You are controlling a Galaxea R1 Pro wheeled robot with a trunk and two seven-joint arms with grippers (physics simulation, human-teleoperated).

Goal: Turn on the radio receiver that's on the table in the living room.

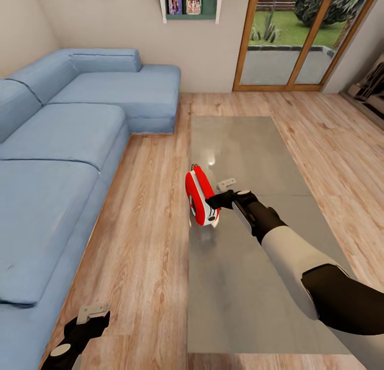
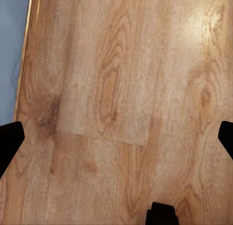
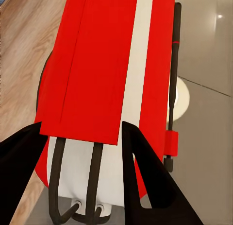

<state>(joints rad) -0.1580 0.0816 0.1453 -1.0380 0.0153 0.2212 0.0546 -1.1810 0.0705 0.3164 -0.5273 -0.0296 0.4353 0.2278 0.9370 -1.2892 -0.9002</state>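
The red radio (image 1: 200, 196) stands on its thin edge near the left side of the table (image 1: 250, 284). The right claw (image 1: 220, 199) is partly closed at the radio. A hard push could tip it onto the floor (image 1: 144, 242). The left claw (image 1: 88, 319) hangs released
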